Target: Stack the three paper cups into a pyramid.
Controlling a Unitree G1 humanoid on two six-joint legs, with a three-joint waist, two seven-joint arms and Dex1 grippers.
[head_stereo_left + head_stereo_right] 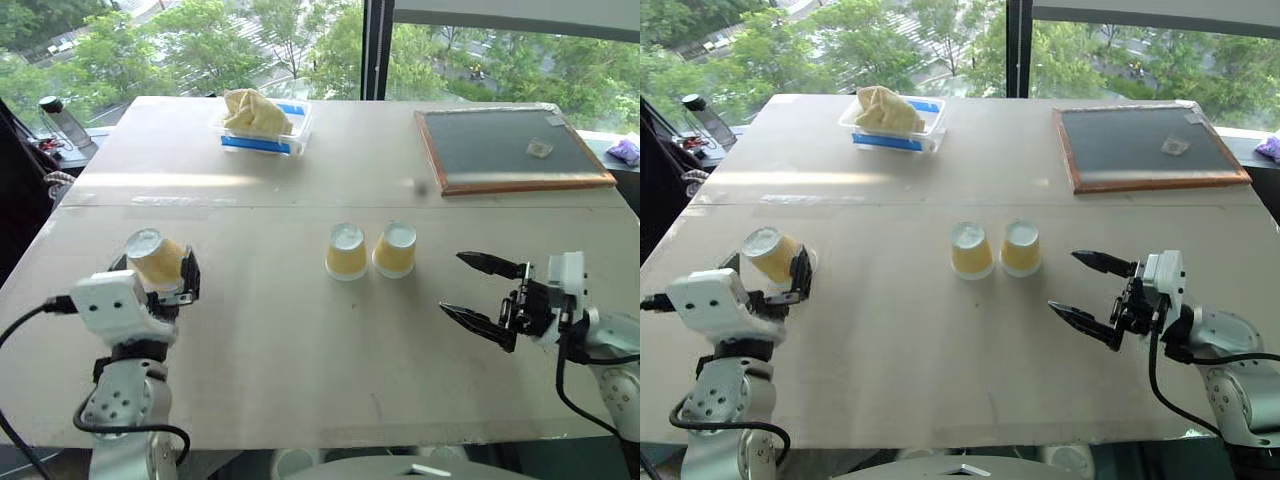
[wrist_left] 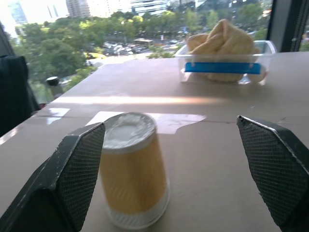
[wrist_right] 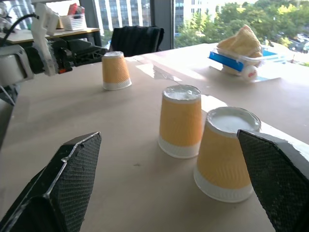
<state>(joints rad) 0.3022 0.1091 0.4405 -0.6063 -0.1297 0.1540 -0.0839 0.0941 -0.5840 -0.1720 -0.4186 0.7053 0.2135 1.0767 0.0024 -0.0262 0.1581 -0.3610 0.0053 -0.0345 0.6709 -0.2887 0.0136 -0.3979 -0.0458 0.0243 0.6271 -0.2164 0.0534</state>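
Middle cups: two paper cups stand upside down, side by side and just about touching, near the middle of the counter (image 1: 300, 330); the left cup (image 1: 346, 251) and the right cup (image 1: 395, 249) both show yellow-orange sides, a white rim on the counter and a white base facing up.
Third cup: the third cup (image 1: 154, 257) stands upside down near the counter's left edge, well apart from the pair.
Left hand: the left hand (image 1: 160, 275) has its fingers spread wide on either side of the third cup; in the left wrist view one finger (image 2: 79, 169) is just beside the cup's wall and the other stands clear, so the cup rests on the counter and is not gripped.
Right hand: the right hand (image 1: 480, 290) hovers to the right of the pair, pointing toward it, fingers wide apart and holding nothing.
Tub: a clear plastic tub (image 1: 262, 125) with a blue label sits at the far side, holding a crumpled tan thing; no lettering on the label can be read.
Board: a dark board in a wooden frame (image 1: 510, 148) lies flat at the far right, with a small pale scrap on it.
Writing: none legible on the cups or anywhere else.
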